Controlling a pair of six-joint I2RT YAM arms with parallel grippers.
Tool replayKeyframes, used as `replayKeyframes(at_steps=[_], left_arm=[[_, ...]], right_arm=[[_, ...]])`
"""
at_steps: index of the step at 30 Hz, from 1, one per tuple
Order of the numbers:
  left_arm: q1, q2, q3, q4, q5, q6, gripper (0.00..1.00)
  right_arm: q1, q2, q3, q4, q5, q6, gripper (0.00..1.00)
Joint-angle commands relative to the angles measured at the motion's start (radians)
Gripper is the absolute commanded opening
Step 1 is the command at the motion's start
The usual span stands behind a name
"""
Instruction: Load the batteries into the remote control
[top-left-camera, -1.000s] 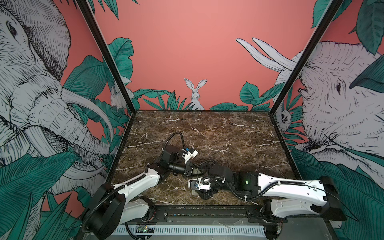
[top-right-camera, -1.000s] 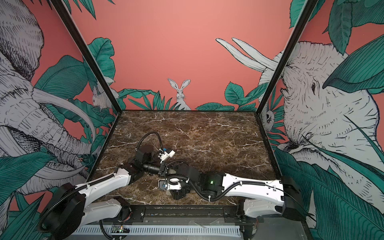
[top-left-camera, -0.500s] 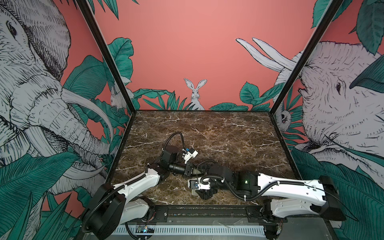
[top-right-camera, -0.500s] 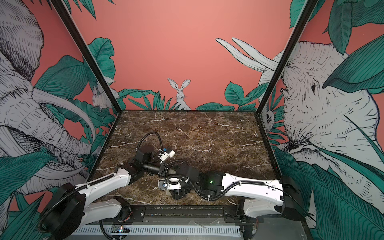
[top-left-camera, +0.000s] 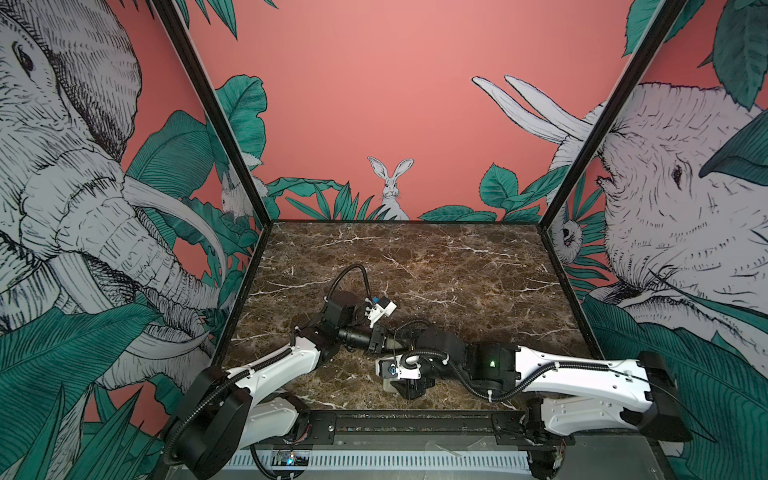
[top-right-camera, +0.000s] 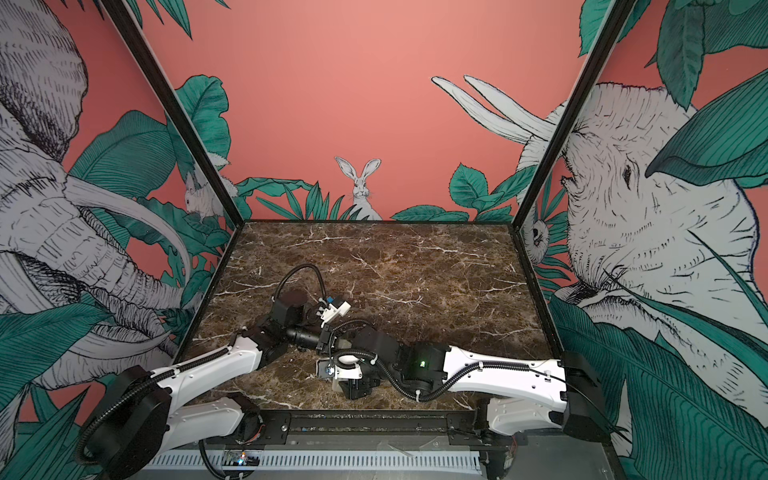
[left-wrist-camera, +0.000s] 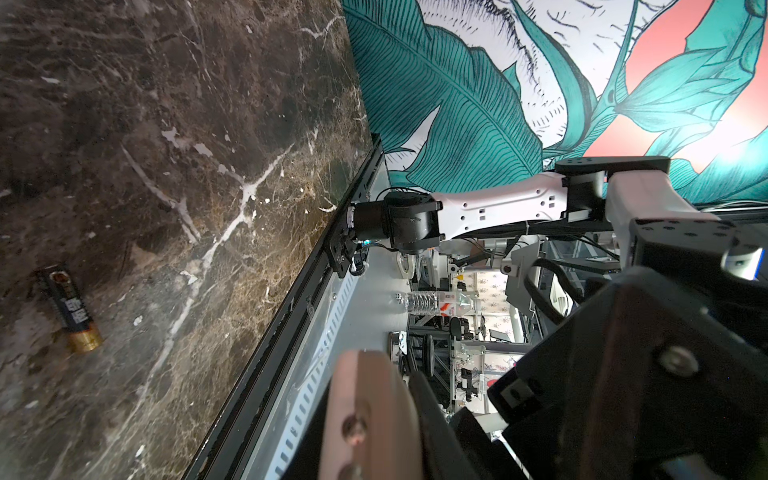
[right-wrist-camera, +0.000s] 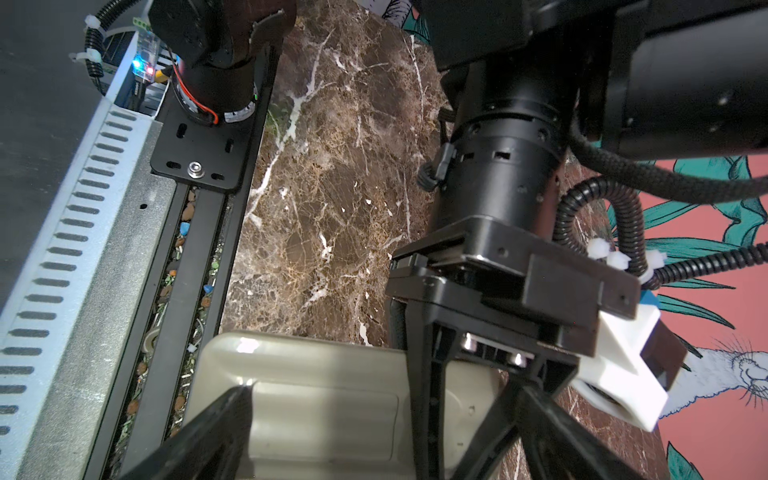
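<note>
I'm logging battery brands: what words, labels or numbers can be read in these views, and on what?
Battery on the marble table: white print on its dark body, too blurred to read.
Water bottle beyond the table: red-marked label, too small to read.
No other text shows.

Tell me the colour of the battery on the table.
The battery is black with a gold end, clearest in the left wrist view.
</note>
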Motion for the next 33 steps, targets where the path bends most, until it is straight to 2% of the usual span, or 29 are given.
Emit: replayKeyframes(at_steps=[1,21,33], left_arm=[[0.004,-0.012,0.002,0.045,0.012,-0.016,0.0],[0.005,-0.011,0.006,0.014,0.009,0.006,0.0],[0.004,-0.002,0.008,0.023,0.009,0.004,0.0]], right_arm=[[0.008,0.011,0.007,-0.051,-0.079,0.018,0.99],[0.008,-0.014,-0.011,-0.044,-0.091,0.031,0.99],[0.009,-0.03,-0.011,0.011,-0.022,0.013,0.99]])
